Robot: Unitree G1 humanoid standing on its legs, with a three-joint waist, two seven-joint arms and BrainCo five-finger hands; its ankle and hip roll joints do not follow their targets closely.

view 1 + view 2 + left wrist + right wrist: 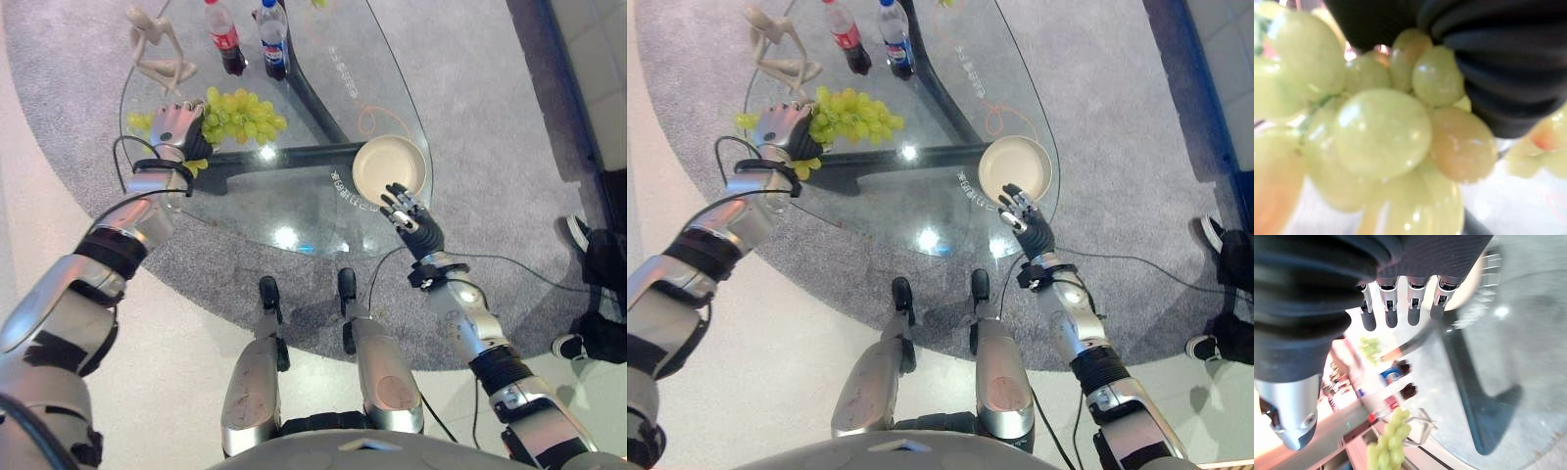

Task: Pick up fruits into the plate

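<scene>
Worktop: clear glass with a rounded outline, sitting on a dark base, showing the floor through it.
Floor: grey carpet under the worktop, meeting pale smooth flooring on the robot's left.
Grapes: large green bunch held in the left hand above the left part of the glass.
Plate: cream, round, sitting near the right edge of the glass, carrying nothing, well apart from the grapes.
Left hand: gripping the left end of the bunch; fingers half closed around the fruit.
Right hand: hovering just at the plate's near rim, fingers straight and slightly spread, holding nothing.
Behind the grapes: pale figurine and two bottles standing upright.
Room edge: a person's dark shoe showing at the far right.
</scene>
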